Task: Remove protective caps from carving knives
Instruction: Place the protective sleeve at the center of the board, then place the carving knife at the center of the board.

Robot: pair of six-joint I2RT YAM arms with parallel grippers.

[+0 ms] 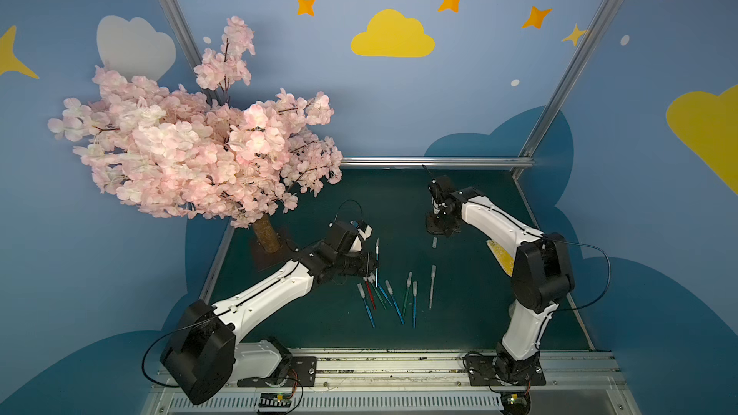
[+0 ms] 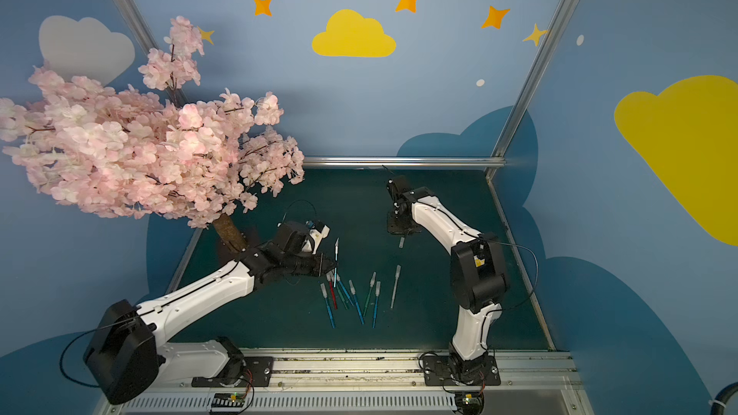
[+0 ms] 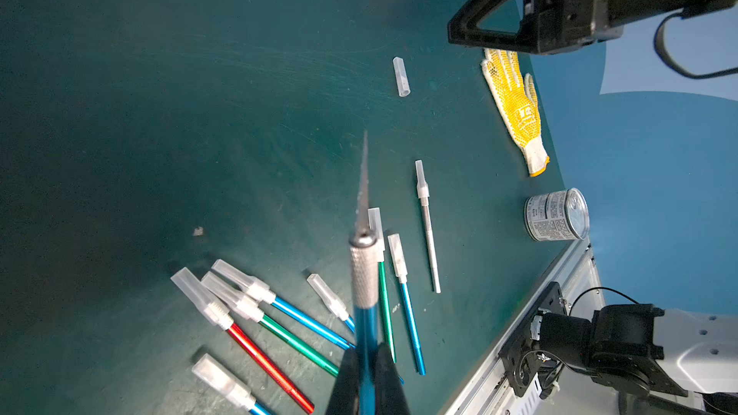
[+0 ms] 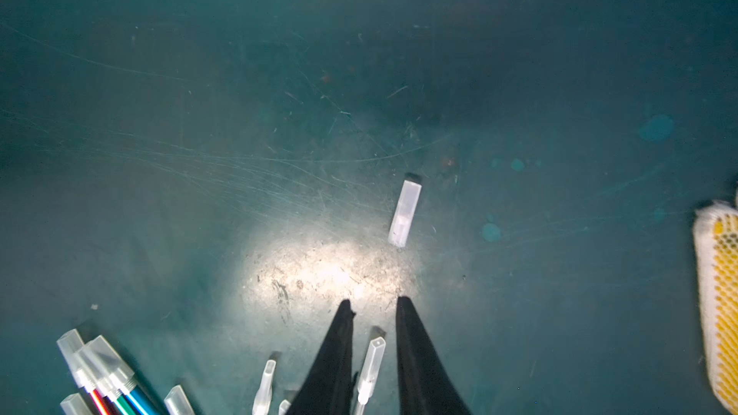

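My left gripper [image 1: 374, 267] [image 3: 367, 357] is shut on the blue handle of a carving knife [image 3: 364, 273]. The knife's bare metal blade [image 3: 363, 181] points away, lifted above the mat. Below it several capped carving knives [image 1: 383, 297] with red [image 3: 271, 365], green [image 3: 299, 341] and blue handles lie fanned out. A capped whitish knife [image 3: 428, 229] lies beside them. One loose protective cap [image 4: 405, 209] [image 1: 434, 242] lies alone on the green mat. My right gripper [image 4: 373, 303] hovers just short of that cap. It stands narrowly open with nothing between its fingers.
A yellow-dotted work glove [image 3: 513, 105] and a small tin can [image 3: 557, 215] lie near the table's right edge. An artificial cherry-blossom tree [image 1: 191, 153] stands at the back left. Its trunk [image 1: 267, 237] is close to my left arm.
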